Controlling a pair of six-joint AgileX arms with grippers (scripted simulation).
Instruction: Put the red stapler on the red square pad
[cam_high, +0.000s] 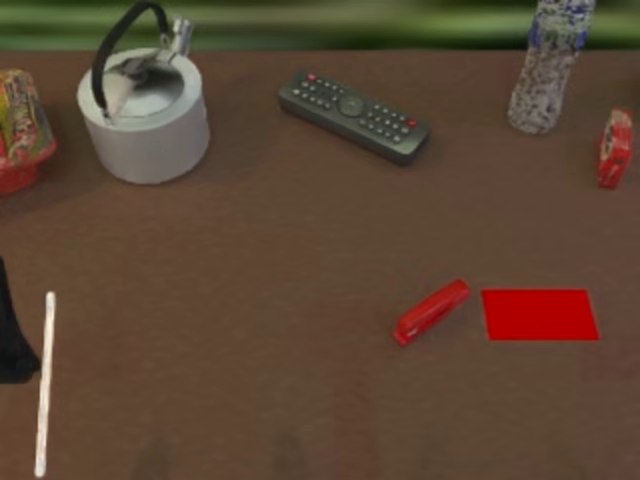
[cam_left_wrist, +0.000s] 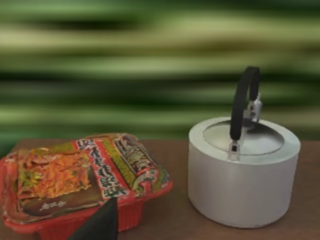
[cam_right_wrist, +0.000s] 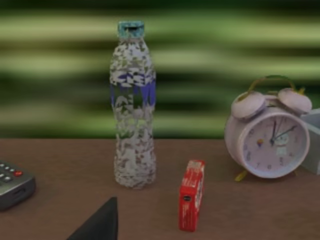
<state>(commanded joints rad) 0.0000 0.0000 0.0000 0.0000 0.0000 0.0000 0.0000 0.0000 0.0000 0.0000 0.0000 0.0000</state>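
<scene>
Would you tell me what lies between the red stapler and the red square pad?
Only bare tabletop: in the top view, the red stapler and red square pad are apart.

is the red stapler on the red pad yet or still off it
Off. The red stapler lies on bare table just left of the red square pad, a gap between them.

1. The left arm (cam_high: 14, 340) shows in the top view only as a dark shape at the table's left edge, low and well back from the middle.
2. A slim white bar (cam_high: 44, 385) runs just beside that dark shape; it may belong to the arm, but I cannot tell.
3. The left gripper (cam_left_wrist: 100, 225) appears in its own wrist view as a single dark finger tip, clear of everything.
4. The right gripper (cam_right_wrist: 100, 224) appears the same way in its wrist view: one dark tip, touching nothing.
5. The right arm lies outside the top view.
</scene>
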